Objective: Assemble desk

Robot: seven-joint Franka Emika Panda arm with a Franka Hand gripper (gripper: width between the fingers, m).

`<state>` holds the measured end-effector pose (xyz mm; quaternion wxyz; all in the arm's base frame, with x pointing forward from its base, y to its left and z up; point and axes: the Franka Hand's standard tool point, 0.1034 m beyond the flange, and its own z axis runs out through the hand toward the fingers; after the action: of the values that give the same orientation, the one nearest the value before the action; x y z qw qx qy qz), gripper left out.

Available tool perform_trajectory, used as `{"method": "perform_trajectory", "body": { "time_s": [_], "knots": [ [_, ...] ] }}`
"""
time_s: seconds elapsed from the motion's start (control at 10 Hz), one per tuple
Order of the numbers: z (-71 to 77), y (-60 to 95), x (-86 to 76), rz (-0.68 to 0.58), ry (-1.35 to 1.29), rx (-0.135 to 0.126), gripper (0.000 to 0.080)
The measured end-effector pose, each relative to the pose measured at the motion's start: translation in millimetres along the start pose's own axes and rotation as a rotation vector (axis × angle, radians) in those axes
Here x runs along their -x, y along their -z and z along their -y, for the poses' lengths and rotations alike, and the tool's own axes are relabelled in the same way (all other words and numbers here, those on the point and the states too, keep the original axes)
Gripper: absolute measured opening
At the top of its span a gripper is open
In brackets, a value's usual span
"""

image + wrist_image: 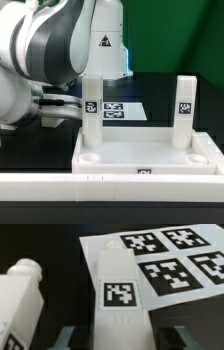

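- White plastic is what my gripper [84, 104] is at: one desk leg [118, 286] lies on its side between my two fingers [66, 336].
- My fingers sit one on each side of this leg, pulled in narrow. I cannot tell if they press on it or only stand beside it.
- The leg has a black-and-white square tag on the side that faces my wrist, and its end is round.
- This leg is away from the desk top [150, 150]. The top is a white tray with a rim, and it lies flat on the black table [35, 150] to one side of my gripper.
- A round socket [88, 157] shows in the top, away from the leg I am at.
- A second leg [184, 105] stands upright at a corner of the top. It is off to one side of my gripper and apart from it.
- The marker board [170, 258] lies flat on the table, past the leg my fingers are at.
- A long white rail wall [60, 186] runs along the edge of the top, on the side away from the marker board.
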<state>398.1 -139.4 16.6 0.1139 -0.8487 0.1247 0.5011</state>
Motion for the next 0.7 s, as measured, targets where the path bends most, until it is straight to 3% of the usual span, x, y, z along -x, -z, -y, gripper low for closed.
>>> {"method": "perform_trajectory", "body": {
  "time_s": [0.1,0.5,0.7],
  "knots": [
    [-0.6,11.5,0.5,-0.019,0.041,0.001,0.0285],
    [7.6,80.9,19.8,-0.063,0.121,-0.005,0.0287],
    [8.4,89.7,16.9,-0.1,0.125,0.002,0.0287]
  ]
}}
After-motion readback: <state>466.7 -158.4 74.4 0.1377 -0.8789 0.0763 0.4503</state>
